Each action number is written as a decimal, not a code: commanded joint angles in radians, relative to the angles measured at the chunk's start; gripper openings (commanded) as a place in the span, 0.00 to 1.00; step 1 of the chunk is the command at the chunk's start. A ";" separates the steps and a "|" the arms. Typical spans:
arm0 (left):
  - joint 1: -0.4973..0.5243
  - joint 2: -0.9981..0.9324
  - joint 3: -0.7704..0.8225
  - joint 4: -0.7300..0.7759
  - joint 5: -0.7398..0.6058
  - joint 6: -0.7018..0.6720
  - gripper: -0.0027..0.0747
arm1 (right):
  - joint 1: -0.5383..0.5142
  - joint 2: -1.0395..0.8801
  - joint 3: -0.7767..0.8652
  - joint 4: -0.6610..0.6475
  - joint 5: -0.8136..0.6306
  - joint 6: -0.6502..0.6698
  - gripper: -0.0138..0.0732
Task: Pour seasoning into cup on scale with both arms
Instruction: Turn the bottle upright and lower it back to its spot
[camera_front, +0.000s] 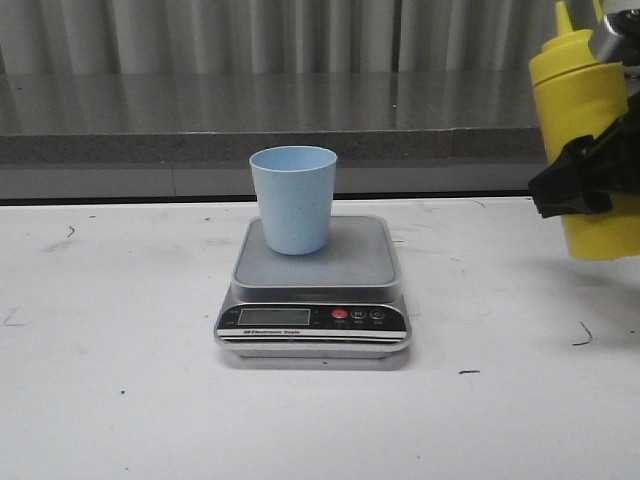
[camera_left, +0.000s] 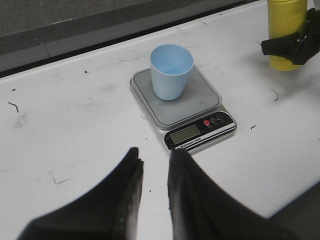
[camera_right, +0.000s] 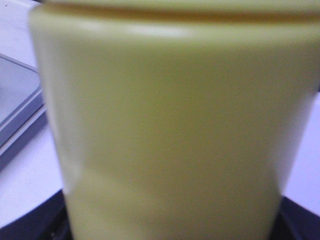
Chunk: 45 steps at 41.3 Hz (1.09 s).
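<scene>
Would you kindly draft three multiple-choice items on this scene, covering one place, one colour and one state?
1. Where does the blue cup stand?
A. On the scale
B. On the bare table
C. In a gripper

2. What colour is the squeeze bottle?
A. Red
B. Yellow
C. Green

3. How is the right gripper?
A. Open over the cup
B. Lying on the table
C. Shut on the bottle

Answers:
1 A: the cup sits on the grey platform.
2 B: its body and nozzle are yellow.
3 C: black fingers clamp the bottle's middle, right of the scale.

scale (camera_front: 312, 295) front panel, tiny print approx "Electronic Scale", LCD blank
</scene>
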 joint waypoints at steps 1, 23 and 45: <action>-0.007 -0.003 -0.026 -0.009 -0.074 -0.001 0.21 | -0.011 0.009 -0.013 0.110 -0.228 -0.122 0.55; -0.007 -0.003 -0.026 -0.009 -0.074 -0.001 0.21 | -0.011 0.296 -0.016 0.384 -0.722 -0.401 0.56; -0.007 -0.003 -0.026 -0.009 -0.074 -0.001 0.21 | -0.011 0.382 -0.079 0.412 -0.740 -0.387 0.91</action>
